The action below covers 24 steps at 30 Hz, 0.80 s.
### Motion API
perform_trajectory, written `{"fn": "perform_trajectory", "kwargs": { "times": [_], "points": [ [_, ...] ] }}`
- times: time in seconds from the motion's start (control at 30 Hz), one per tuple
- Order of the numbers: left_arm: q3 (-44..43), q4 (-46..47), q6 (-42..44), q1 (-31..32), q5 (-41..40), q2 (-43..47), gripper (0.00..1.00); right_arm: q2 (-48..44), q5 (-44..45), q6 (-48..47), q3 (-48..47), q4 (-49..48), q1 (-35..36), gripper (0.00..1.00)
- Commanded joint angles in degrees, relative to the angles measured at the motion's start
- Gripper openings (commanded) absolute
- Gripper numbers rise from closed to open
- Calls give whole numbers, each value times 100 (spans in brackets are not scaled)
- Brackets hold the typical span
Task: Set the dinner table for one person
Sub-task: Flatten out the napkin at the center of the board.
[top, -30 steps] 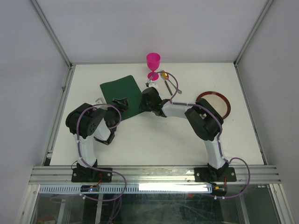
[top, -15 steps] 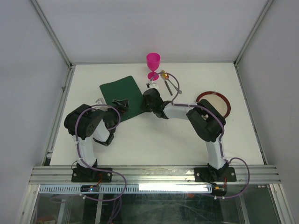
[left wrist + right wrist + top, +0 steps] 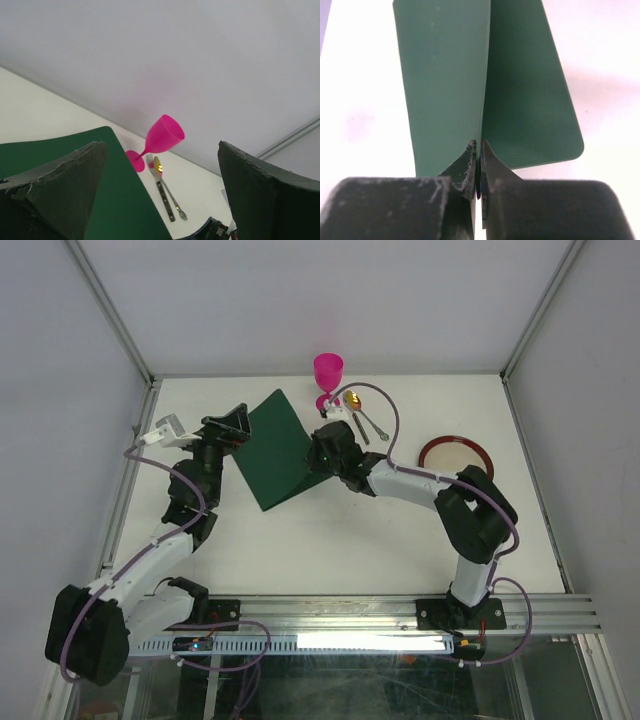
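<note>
A dark green placemat [image 3: 278,452] lies tilted on the white dinner table [image 3: 330,540], its right edge raised. My right gripper [image 3: 318,454] is shut on that right edge; in the right wrist view the fingertips [image 3: 472,156] pinch the mat [image 3: 445,75], which folds up on both sides of them. My left gripper [image 3: 226,426] stands wide open high above the table, near the mat's left side, holding nothing. Its view looks over the mat [image 3: 125,200] toward a pink goblet [image 3: 162,136].
The pink goblet [image 3: 328,375] stands at the back middle. A fork and a spoon [image 3: 366,422] lie just right of it. A red-rimmed plate [image 3: 456,458] sits at the right. Aluminium rails [image 3: 330,612] edge the table.
The right gripper has shut on the placemat's edge, lifted it and turned the mat. The left arm has risen, its gripper now high above the table.
</note>
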<state>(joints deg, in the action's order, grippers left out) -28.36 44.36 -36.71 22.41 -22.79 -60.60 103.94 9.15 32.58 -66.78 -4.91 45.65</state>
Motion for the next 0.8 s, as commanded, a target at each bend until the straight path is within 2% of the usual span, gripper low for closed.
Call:
{"fn": "perform_trajectory", "kwargs": {
  "times": [0.0, 0.2, 0.5, 0.77],
  "points": [
    [-360, -2531, 634, -24, -462, 880, 99, -336, -159, -393, -536, 171, 238, 0],
    [-419, -3650, 709, -22, -742, 1794, 99, 6, -782, -665, -1201, 495, 587, 0],
    [-695, -4940, 688, -25, -1100, 2491, 99, 631, -1595, -955, -2138, 623, 1164, 0],
    [-1057, -6132, 640, -25, -2166, 3722, 99, 1036, -1682, -1282, -2687, 819, 1505, 0]
  ]
}}
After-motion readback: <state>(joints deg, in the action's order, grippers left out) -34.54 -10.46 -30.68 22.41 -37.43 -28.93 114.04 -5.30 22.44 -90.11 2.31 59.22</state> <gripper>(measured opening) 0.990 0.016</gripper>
